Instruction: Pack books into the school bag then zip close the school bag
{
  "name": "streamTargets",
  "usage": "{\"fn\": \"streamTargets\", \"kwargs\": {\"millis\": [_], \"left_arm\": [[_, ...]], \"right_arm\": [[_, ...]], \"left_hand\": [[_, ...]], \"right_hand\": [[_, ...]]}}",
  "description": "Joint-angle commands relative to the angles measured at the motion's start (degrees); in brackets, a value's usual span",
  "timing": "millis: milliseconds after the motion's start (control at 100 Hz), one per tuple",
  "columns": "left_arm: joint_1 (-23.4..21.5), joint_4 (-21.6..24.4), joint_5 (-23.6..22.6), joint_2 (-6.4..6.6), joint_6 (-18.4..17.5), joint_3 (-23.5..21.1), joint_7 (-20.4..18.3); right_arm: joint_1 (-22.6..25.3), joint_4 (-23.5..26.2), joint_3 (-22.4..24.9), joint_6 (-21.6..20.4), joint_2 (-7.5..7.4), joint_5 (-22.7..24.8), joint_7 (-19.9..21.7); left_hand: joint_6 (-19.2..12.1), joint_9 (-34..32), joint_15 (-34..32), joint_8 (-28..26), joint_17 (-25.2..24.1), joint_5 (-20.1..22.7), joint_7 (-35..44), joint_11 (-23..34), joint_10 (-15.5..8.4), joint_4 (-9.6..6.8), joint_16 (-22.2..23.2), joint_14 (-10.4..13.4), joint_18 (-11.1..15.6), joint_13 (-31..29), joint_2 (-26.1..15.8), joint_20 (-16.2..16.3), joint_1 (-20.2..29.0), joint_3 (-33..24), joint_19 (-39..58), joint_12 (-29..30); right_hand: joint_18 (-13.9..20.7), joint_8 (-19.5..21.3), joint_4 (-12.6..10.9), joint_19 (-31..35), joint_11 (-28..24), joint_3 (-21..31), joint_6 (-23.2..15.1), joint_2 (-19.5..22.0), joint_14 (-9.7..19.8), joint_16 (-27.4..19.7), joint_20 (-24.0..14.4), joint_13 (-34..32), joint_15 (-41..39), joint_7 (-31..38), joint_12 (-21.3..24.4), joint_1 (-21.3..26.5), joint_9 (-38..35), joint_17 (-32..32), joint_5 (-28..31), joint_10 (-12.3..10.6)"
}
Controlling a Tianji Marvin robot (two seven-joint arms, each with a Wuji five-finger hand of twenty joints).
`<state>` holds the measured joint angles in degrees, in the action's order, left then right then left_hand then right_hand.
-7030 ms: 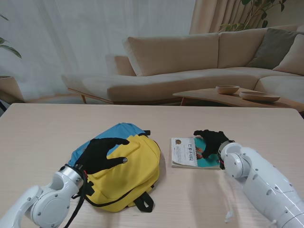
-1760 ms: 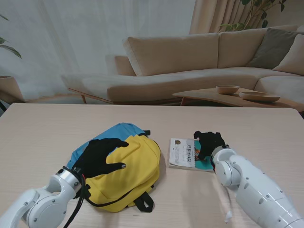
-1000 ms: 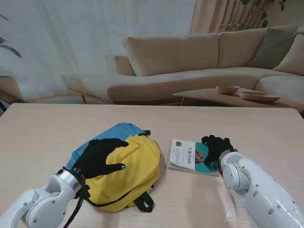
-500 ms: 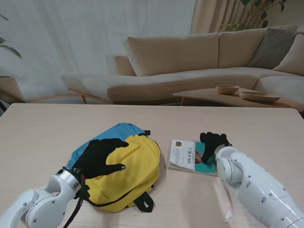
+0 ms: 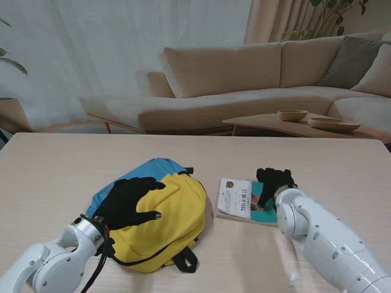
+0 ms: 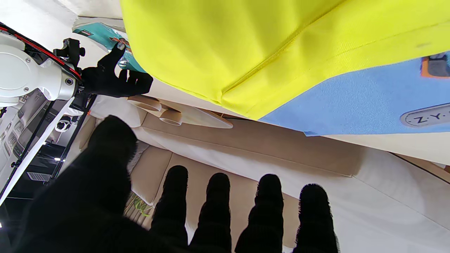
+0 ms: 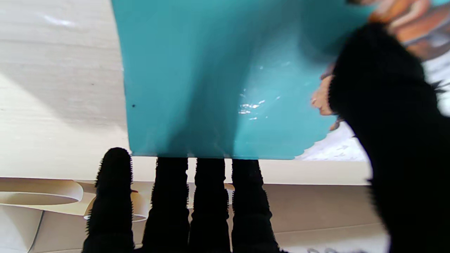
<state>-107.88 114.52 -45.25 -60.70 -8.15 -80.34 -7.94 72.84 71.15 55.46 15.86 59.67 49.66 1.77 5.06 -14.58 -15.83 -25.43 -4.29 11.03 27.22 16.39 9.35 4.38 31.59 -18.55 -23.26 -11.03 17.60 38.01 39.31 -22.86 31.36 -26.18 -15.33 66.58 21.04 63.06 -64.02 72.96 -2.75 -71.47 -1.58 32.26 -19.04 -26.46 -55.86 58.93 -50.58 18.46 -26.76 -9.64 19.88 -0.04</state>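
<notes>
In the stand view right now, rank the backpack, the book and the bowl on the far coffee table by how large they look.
1. Backpack
2. Book, partly covered by the right hand
3. Bowl, though it sits much farther from the camera, so its real size is unsure.

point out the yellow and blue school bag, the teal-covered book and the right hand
yellow and blue school bag [image 5: 177,207], stand view, on its yellow front panel
teal-covered book [image 5: 237,197], stand view, on the white part of its cover
right hand [image 5: 272,183], stand view, on the back of the black glove

Yellow and sky-blue school bag [image 5: 160,207] with black straps, teal-and-white book [image 5: 244,200] cover with an orange-brown picture, black-gloved left hand [image 5: 128,201] and right hand [image 5: 273,184], white arms, pale wood-grain counter [image 5: 61,165]
</notes>
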Motion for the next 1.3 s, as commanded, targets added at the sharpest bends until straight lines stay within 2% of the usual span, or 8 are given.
{"fn": "streamTargets", "kwargs": {"millis": [0, 380, 520, 690, 840, 1070, 1170, 1290], "left_arm": [[-0.46, 0.65, -0.02, -0.11, -0.05, -0.09, -1.18], [-0.40, 0.66, -0.31, -0.08, -0.05, -0.10, -1.29], [-0.37, 0.64, -0.33, -0.06, -0.09, -0.11, -1.35], [-0.30, 0.61, -0.35, -0.05, -0.08, -0.08, -1.42], [-0.26, 0.59, -0.33, -0.04, -0.05, -0.05, -1.47], [-0.25, 0.56, -0.33, -0.06, -0.02, -0.03, -1.39], [-0.28, 0.56, -0.34, -0.07, -0.01, -0.06, -1.32], [-0.30, 0.53, -0.33, -0.08, 0.00, -0.08, -1.28]], "right_arm": [[3.10, -3.09, -1.51, -0.19, 1.14, -0.02, 1.16], [3.53, -4.18, -0.35, -1.79, 2.37, -1.13, -5.37], [3.42, -4.63, -0.25, -2.09, 2.69, -1.67, -6.76], [3.64, -5.36, 0.37, -2.63, 3.43, -2.94, -9.87], [4.01, -5.21, 1.16, -2.51, 3.84, -3.29, -11.75], [6.31, -1.45, 4.33, -2.72, 3.83, -3.28, -11.36], [7.83, 1.17, 6.22, -3.29, 3.72, -3.14, -10.61], [9.69, 4.53, 8.61, -3.85, 3.75, -3.46, -9.97]], "left_hand": [[1.20, 2.64, 2.02, -0.43, -1.24, -3.01, -0.78, -0.37, -1.30, -1.33, 0.04, 1.77, 1.90, 1.25, 0.99, 1.20, -1.68, -1.97, -2.57, -0.95], [1.11, 3.30, 2.34, 0.36, -1.24, -3.04, -2.51, -0.37, -1.46, -1.28, 0.23, 1.92, 2.06, 1.38, 1.28, 1.35, -1.70, -2.25, -2.97, -1.04], [1.10, 3.45, 2.37, 0.57, -1.23, -2.94, -3.08, -0.38, -1.42, -1.27, 0.28, 1.93, 2.07, 1.42, 1.38, 1.42, -1.68, -2.35, -3.03, -1.08], [1.11, 3.53, 2.40, 0.62, -1.23, -2.88, -3.45, -0.37, -1.45, -1.25, 0.32, 1.94, 2.22, 1.47, 1.34, 1.48, -1.76, -2.46, -3.15, -1.12], [0.98, 3.65, 2.44, 0.56, -1.19, -2.88, -3.53, -0.45, -1.50, -1.23, 0.32, 1.94, 2.23, 1.53, 1.34, 1.53, -1.82, -2.43, -3.25, -1.11], [1.08, 3.75, 2.50, 0.45, -1.20, -2.86, -3.61, -0.52, -1.48, -1.22, 0.32, 1.95, 2.21, 1.62, 1.26, 1.62, -1.85, -2.44, -3.39, -1.12], [1.13, 3.79, 2.54, 0.41, -1.28, -2.84, -3.63, -0.53, -1.41, -1.23, 0.31, 1.98, 2.29, 1.68, 1.26, 1.63, -1.81, -2.43, -3.49, -1.11], [1.06, 3.82, 2.55, 0.35, -1.24, -2.84, -3.61, -0.56, -1.50, -1.22, 0.31, 1.96, 2.21, 1.67, 1.19, 1.67, -1.90, -2.37, -3.56, -1.10]], "right_hand": [[-2.29, 7.94, -8.29, 1.40, -7.73, 7.53, -9.22, 8.96, -0.45, 0.33, -1.32, -4.08, -0.70, 23.44, 1.09, 22.28, -7.13, -1.12, 9.74, -6.22], [-4.55, -16.82, -4.14, 1.89, -14.12, 7.79, -4.47, 9.03, -1.91, -4.51, -1.52, -15.75, -8.89, 2.57, 0.07, 29.12, -19.35, -5.32, 4.92, -11.34], [-5.83, -24.24, -4.67, 1.74, -15.24, 7.69, -1.74, 10.87, -2.56, -5.66, -1.31, -18.00, -9.74, -2.86, 0.94, 29.67, -22.01, -6.32, 10.95, -11.00], [-7.67, -32.35, -6.02, 1.65, -16.42, 8.01, -11.64, 14.44, -3.37, -6.22, -0.97, -19.62, -11.13, -1.33, 1.60, 28.22, -23.95, -7.71, 30.03, -9.71], [-8.75, -22.73, -6.81, 2.19, -16.51, 9.77, -18.43, 14.08, -2.89, -5.85, -0.98, -18.98, -13.17, 0.35, -1.44, 27.02, -23.46, -9.39, 42.02, -10.70], [-7.57, -12.84, -8.81, 2.84, -12.05, 13.69, -18.78, 12.84, -2.51, -2.33, -1.48, -7.86, -12.61, 1.25, -6.88, 26.81, -9.82, -7.63, 39.92, -6.77], [-5.44, -8.75, -13.74, 2.86, -1.65, 14.88, -18.32, 19.83, -2.32, -3.00, -1.75, -7.30, -0.99, 2.91, 11.55, 25.33, -5.18, -7.72, 37.48, -2.10], [-4.72, -5.43, -16.49, 3.41, 15.38, 16.61, -17.28, 22.16, -4.58, -8.18, -1.49, -20.26, 10.65, 4.92, 29.15, 26.80, -26.70, -12.70, 36.85, -0.68]]}}
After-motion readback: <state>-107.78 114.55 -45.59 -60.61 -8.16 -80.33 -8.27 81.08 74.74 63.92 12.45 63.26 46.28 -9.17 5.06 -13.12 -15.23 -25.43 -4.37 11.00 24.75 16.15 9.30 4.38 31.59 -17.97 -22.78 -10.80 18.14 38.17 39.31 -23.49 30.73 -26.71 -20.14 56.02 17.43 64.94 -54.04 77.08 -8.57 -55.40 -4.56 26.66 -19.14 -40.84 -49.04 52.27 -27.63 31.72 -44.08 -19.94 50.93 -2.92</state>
